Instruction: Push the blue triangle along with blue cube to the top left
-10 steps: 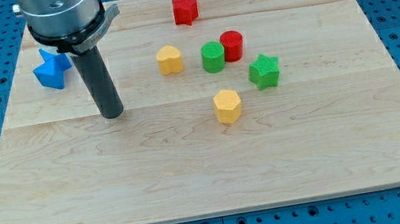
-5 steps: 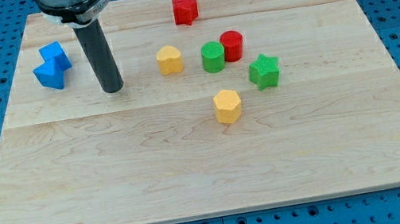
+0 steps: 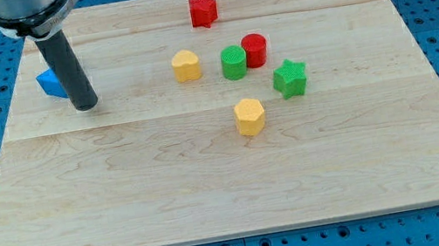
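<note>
Near the board's top-left corner, my tip (image 3: pixel 85 106) now rests just right of and below the blue triangle (image 3: pixel 48 83), after shifting a little leftward. Its rod hides the blue cube, seen earlier against the triangle. Being a bare rod, it pinches nothing. A push up-left probably comes next.

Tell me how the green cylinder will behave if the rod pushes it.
The green cylinder stands upright and squat, so it should slide rather than tip. The wooden board looks smooth, so little drag. It seems to touch the red cylinder, which would probably move too. My tip is far left.
</note>
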You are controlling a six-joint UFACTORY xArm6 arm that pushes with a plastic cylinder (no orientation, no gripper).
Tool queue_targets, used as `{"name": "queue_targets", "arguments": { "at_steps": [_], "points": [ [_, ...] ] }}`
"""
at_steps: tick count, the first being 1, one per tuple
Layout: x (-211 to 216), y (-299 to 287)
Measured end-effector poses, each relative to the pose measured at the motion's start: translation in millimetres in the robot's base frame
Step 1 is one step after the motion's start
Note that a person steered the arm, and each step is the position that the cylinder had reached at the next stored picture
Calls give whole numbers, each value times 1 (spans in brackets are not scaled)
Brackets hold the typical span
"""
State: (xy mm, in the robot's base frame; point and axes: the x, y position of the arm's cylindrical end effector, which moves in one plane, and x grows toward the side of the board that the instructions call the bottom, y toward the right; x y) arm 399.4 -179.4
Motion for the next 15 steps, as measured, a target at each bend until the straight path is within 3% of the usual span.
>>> {"name": "queue_targets", "arguments": {
  "at_steps": [4, 13, 15],
  "points": [
    [4, -43],
    [-105, -44],
    [-91, -44]
  ]
}}
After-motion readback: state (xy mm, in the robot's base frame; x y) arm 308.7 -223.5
